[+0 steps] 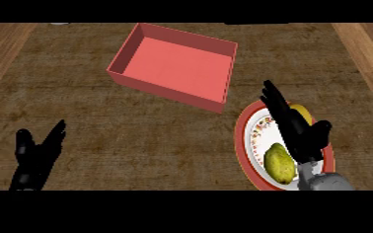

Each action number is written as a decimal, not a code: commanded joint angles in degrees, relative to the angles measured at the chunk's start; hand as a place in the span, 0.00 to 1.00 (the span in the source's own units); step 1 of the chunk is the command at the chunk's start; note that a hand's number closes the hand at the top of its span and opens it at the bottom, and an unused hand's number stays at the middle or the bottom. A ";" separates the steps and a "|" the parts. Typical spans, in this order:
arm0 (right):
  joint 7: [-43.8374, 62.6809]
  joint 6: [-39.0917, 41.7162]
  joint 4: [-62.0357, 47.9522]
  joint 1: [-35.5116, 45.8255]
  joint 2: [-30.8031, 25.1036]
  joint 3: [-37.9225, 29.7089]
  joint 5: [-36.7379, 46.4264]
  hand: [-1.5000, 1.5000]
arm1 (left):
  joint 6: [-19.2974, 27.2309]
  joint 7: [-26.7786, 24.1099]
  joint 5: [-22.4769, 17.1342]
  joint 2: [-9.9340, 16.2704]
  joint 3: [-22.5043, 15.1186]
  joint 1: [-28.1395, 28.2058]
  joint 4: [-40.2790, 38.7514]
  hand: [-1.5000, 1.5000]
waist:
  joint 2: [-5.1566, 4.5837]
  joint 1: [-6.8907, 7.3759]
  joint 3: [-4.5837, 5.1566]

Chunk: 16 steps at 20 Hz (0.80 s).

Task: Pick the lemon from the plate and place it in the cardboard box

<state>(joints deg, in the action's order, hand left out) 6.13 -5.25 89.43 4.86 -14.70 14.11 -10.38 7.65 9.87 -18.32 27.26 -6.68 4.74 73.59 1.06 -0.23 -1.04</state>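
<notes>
The right hand hovers over the plate, fingers straight and spread, gripping nothing. The lemon lies on the plate just below its palm. The box sits up-left of it; the left hand rests open.

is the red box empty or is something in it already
Empty: the box shows only its bare pink floor; both fruits still lie on the plate.

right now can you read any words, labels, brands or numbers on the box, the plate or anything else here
None can be read.
The red box: plain walls and floor, no print.
The plate: a speckled coloured pattern on its rim, no letters or numbers.
The lemon and the yellow fruit behind the right hand: no stickers visible.
</notes>
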 commanded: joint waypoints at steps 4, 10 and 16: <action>-6.28 -2.23 5.02 10.05 -3.88 -4.42 5.77 0.00 | 3.36 -4.25 6.02 4.16 1.01 2.75 11.78 0.50 | 0.15 -0.02 1.14; -7.11 -13.15 1.15 10.31 -10.26 -10.94 17.44 0.00 | 3.44 -3.34 6.41 9.29 4.24 11.93 17.77 0.50 | 1.06 -5.34 1.31; -12.25 -14.99 0.17 10.02 -10.62 -10.96 20.17 0.00 | 4.70 -5.83 8.11 8.18 4.77 13.74 19.16 0.50 | 0.34 -5.21 1.32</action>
<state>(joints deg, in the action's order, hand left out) -3.56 -18.36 90.59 15.02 -24.17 3.57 6.75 12.03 12.20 -6.44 42.46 -0.46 31.97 81.10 2.01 -3.00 -1.11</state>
